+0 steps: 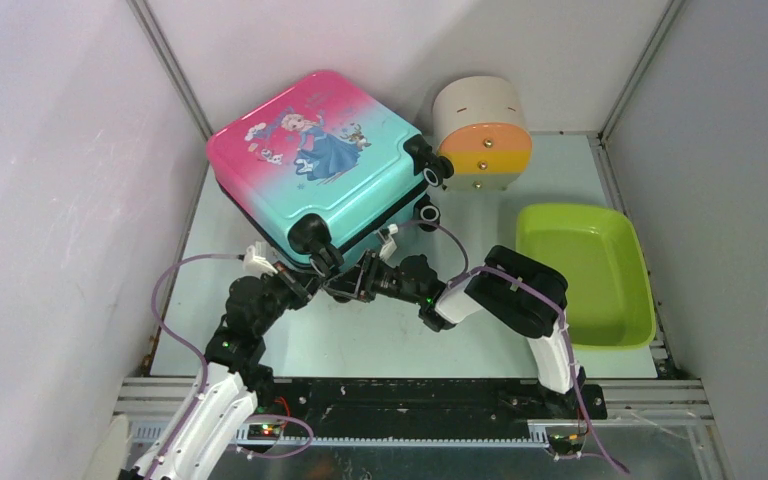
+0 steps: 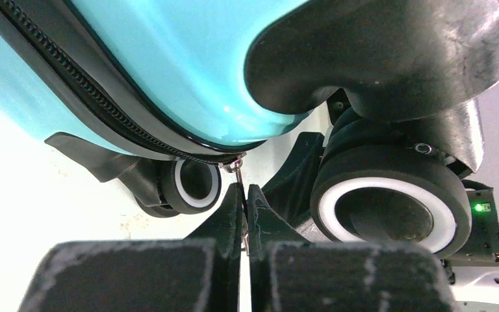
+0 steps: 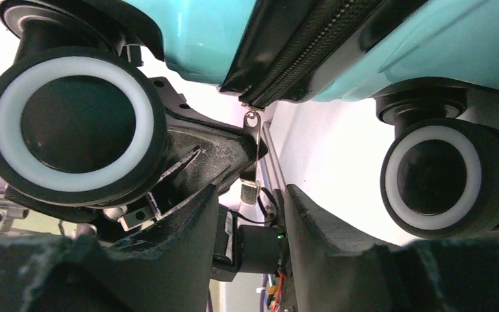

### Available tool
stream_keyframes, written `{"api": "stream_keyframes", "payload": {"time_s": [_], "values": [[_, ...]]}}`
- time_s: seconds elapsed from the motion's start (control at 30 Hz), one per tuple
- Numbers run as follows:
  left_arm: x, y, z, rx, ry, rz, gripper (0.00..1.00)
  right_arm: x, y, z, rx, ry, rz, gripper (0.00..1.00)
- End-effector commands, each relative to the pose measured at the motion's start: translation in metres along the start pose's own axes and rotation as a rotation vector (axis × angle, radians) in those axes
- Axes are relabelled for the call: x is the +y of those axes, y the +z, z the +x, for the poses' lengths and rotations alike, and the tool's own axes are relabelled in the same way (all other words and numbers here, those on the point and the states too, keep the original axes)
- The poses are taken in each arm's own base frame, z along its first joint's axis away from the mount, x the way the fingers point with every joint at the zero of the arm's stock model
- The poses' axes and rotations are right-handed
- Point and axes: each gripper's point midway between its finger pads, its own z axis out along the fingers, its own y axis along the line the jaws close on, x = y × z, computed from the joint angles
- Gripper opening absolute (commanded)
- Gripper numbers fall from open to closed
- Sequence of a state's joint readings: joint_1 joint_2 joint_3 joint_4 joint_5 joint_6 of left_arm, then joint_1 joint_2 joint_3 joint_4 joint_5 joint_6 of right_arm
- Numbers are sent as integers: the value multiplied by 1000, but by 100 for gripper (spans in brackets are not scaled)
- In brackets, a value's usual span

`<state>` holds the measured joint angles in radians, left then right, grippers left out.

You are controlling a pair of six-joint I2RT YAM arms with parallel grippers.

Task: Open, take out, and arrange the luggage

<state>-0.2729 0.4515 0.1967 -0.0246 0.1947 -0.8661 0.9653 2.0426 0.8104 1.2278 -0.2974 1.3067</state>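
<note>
The luggage (image 1: 310, 150) is a pink-to-teal suitcase with a princess print. It lies at the back left, print side up, zipped shut, its black wheels (image 1: 310, 233) toward me. In the left wrist view my left gripper (image 2: 245, 195) is shut on the thin metal zipper pull (image 2: 237, 170), which hangs from the zipper under the teal shell (image 2: 188, 65). It sits beside the near wheel (image 1: 312, 281). My right gripper (image 3: 250, 195) is open just below a hanging zipper pull (image 3: 253, 149), not touching it. It meets the left one under the suitcase's near corner (image 1: 352, 280).
A lime-green tray (image 1: 585, 275) stands at the right. A beige cylinder with an orange-yellow face (image 1: 480, 130) lies at the back, next to the suitcase's far wheels. Grey walls close in the left, back and right. Large wheels (image 3: 71, 130) (image 3: 442, 179) flank my right fingers.
</note>
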Motion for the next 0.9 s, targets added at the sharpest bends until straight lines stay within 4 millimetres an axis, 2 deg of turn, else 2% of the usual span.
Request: {"api": "stream_keyframes", "payload": {"time_s": [0.0,0.13,0.3,0.43,0.63,0.87], "values": [[-82,-19,-18,8,-25,289,0,30,1,-7,-14,5,-129,45],[-91,-22,-23,-3,-70,315,0,35,5,-2,17,-7,-148,45],[-95,-21,-22,8,-114,339,0,31,9,1,21,1,-152,45],[-94,-22,-24,-4,-121,340,0,34,10,1,22,-1,-172,41],[-93,-23,-28,-43,-145,345,0,38,10,3,31,-17,-181,29],[-82,-25,-30,-52,-109,262,33,38,12,5,27,10,-169,5]]}}
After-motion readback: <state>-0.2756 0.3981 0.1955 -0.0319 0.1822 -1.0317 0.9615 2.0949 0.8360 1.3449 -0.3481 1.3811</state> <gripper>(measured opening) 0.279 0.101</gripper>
